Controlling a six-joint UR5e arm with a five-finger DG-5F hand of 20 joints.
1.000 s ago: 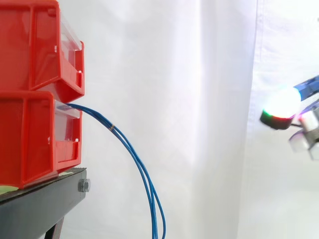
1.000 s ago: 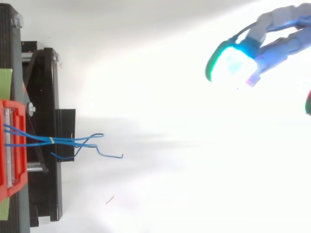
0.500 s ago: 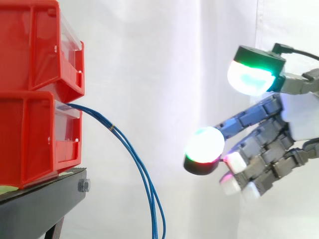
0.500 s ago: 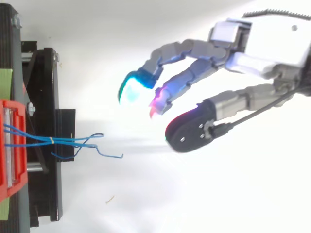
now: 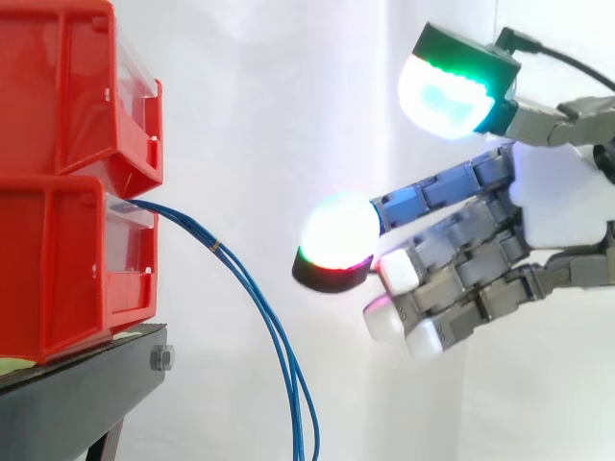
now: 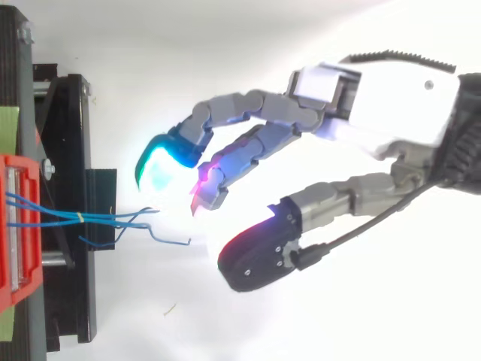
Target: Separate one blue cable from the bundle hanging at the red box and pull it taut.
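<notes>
— Several blue cables [image 5: 217,248] hang from the lower red box [image 5: 58,269], drooping past the black stand [image 5: 86,389].
— We see the hand [image 5: 562,202] near them in the side view (not touching), fingers [image 5: 442,192] spread apart, holding nothing.

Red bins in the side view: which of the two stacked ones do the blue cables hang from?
The lower red bin. The blue cables leave its front opening and arc downward, while the upper red bin stacked on it has no cable coming out.
</notes>
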